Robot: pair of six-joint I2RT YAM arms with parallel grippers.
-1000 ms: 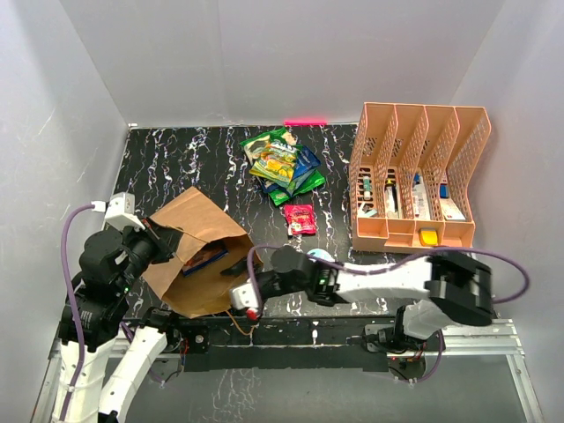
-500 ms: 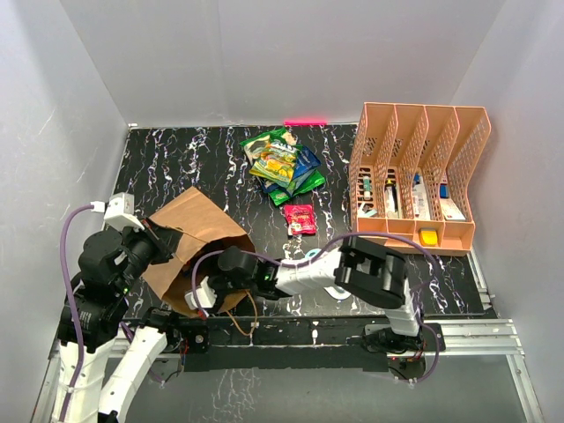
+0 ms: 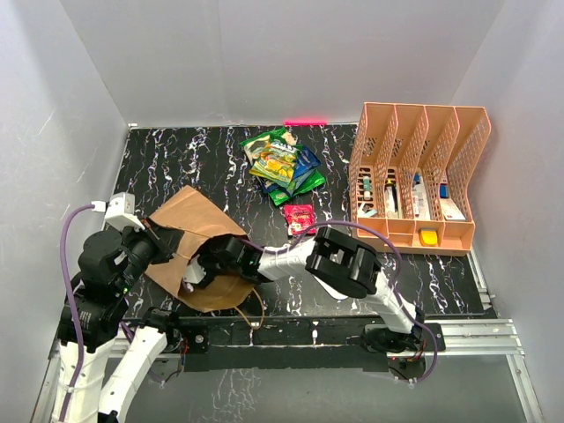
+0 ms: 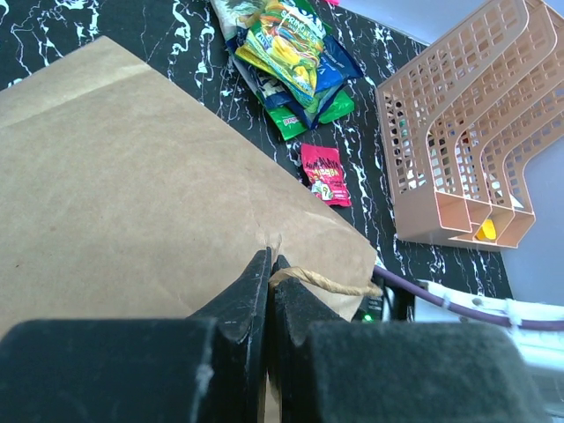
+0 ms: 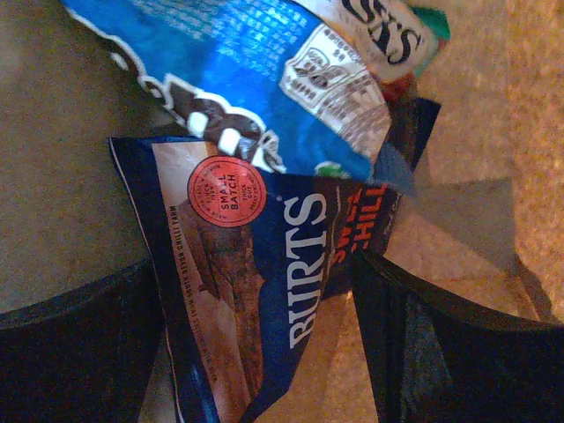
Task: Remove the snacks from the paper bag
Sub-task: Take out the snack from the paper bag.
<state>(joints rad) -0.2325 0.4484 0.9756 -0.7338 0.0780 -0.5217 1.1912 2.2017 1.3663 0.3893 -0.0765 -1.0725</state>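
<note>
The paper bag (image 3: 189,218) lies at 8 o'clock, and the right arm (image 3: 282,262) extends into its mouth; snack packets (image 3: 282,166) pile at 12 o'clock, a peach organizer (image 3: 419,176) at 2.

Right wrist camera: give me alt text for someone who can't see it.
Inside the brown paper bag, the right gripper is open, its two dark fingers on either side of a dark blue snack packet labelled Burts. A brighter blue packet overlaps the top of it.
</note>
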